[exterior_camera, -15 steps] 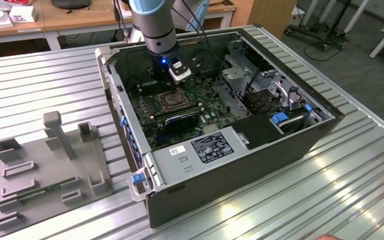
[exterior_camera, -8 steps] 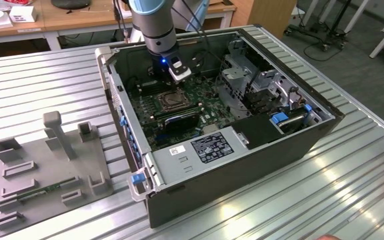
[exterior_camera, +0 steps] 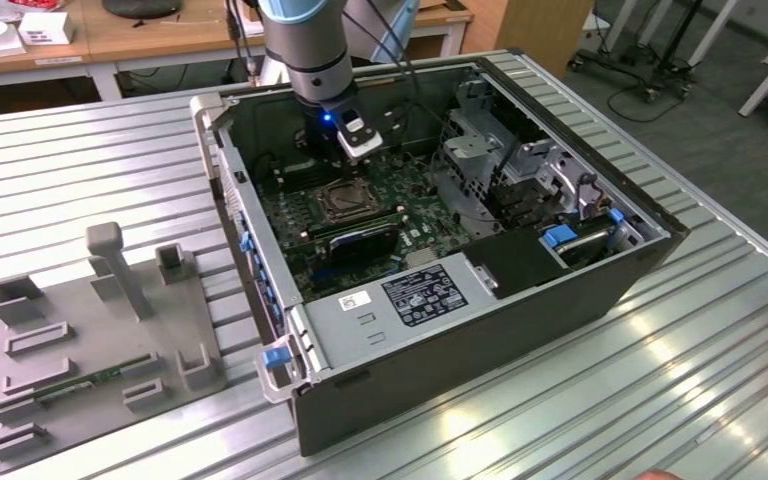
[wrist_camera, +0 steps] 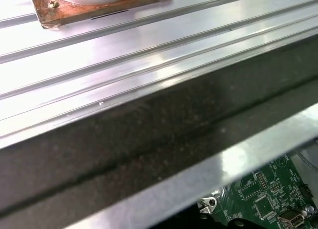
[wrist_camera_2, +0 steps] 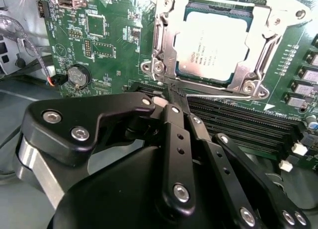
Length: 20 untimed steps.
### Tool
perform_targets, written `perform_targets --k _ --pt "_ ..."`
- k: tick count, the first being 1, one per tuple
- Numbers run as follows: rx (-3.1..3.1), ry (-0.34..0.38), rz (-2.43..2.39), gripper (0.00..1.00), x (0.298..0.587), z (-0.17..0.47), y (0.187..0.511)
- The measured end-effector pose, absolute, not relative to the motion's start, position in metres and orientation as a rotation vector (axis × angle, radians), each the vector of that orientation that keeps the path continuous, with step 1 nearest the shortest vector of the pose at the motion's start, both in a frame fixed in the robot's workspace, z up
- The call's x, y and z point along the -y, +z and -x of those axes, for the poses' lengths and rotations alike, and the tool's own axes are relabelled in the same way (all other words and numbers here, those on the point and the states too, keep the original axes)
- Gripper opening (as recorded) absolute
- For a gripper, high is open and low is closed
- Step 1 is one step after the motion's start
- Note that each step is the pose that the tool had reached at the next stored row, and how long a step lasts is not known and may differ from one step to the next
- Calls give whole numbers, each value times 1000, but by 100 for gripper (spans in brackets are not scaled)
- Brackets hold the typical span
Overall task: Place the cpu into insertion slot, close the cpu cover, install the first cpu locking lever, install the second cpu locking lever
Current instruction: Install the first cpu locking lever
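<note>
While the gripper hangs with its fingers drawn together on nothing, near the long black memory slots, 1 cpu lies seated beyond them in the 1 insertion slot, which in the exterior view sits at 6 o'clock from the gripper. The 1 cpu cover looks folded down around the cpu, so I judge 2 of 4 steps done. I cannot tell whether either of the 2 locking levers is latched.
</note>
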<state>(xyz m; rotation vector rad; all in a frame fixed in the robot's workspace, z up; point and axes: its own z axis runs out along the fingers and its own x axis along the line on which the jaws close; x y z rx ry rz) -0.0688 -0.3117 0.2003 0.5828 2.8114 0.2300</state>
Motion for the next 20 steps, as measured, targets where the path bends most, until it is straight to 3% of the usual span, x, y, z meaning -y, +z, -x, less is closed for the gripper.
perform_targets --k 20 --pt "-2862 218 -598 10 311 75 200"
